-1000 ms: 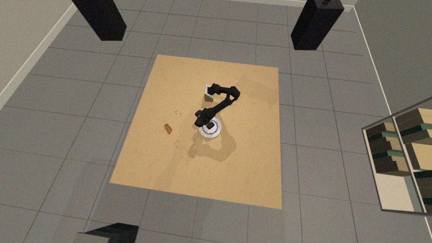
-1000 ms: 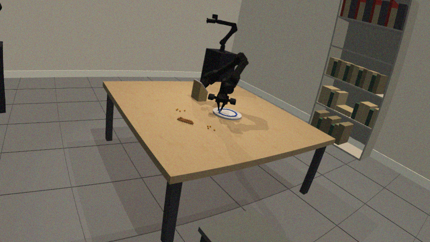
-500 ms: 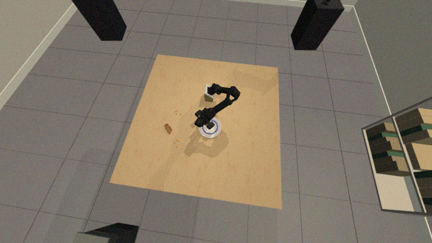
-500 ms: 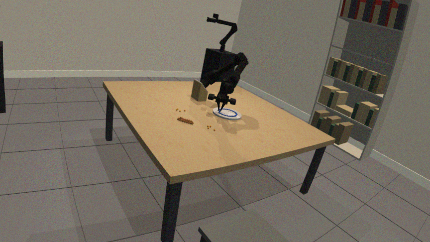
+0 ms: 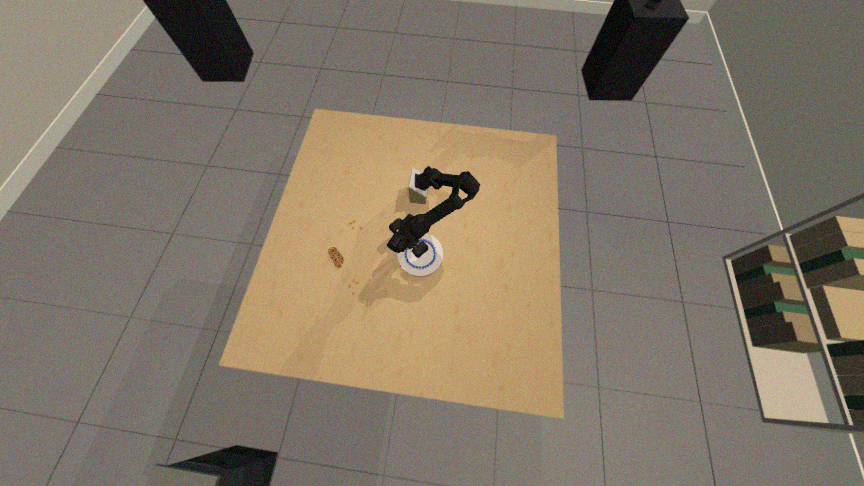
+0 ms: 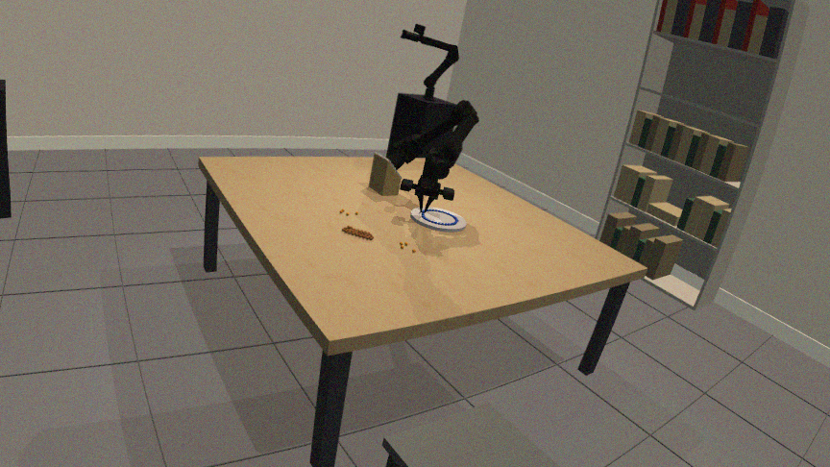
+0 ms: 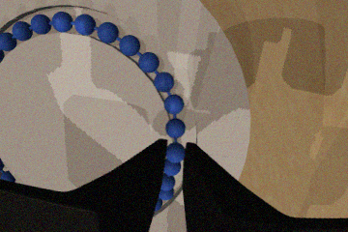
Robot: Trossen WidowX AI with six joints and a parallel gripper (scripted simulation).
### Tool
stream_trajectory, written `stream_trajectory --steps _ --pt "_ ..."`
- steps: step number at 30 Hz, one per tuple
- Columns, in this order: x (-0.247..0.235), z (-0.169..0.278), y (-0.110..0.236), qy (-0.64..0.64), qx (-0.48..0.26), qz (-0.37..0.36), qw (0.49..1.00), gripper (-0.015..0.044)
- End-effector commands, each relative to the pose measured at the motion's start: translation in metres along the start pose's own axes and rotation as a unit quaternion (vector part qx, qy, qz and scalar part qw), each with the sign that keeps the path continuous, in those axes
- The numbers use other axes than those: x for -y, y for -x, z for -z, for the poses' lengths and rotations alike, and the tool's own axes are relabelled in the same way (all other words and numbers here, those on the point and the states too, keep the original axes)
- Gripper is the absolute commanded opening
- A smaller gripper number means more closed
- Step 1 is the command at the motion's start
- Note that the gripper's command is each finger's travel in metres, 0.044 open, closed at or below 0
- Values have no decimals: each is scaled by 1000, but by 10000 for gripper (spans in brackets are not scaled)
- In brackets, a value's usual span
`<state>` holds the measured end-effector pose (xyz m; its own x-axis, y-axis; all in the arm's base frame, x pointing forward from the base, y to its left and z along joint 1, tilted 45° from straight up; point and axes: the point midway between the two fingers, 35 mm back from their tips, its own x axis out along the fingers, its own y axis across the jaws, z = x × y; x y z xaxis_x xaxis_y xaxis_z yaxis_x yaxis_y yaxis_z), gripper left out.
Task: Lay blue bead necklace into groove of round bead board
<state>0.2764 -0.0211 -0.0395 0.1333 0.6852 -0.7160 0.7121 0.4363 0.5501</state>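
fingers pinching the blue bead necklace over the round bead board

the fingers stand nearly together with a few beads of the blue bead necklace (image 7: 150, 62) caught between their tips. the rest of the strand curves away in the groove of the round bead board (image 7: 213, 76), which sits on the desk (image 6: 318, 254). in the exterior view the arm points straight down at the board's far-left rim, brown beads (image 6: 357, 233) well apart.

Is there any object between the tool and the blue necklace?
Nothing visible. The tool is shut directly on the blue bead necklace, which lies along the groove of the round bead board.
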Motion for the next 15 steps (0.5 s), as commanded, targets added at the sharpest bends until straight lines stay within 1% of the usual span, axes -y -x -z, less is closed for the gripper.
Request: stream_trajectory --steps 1,12,15 --pt "5 0 0 -2 -1 1 1000 0" --pt "5 1 -8 -2 -1 1 1000 0" --pt "4 -1 -5 1 1 1 1000 79"
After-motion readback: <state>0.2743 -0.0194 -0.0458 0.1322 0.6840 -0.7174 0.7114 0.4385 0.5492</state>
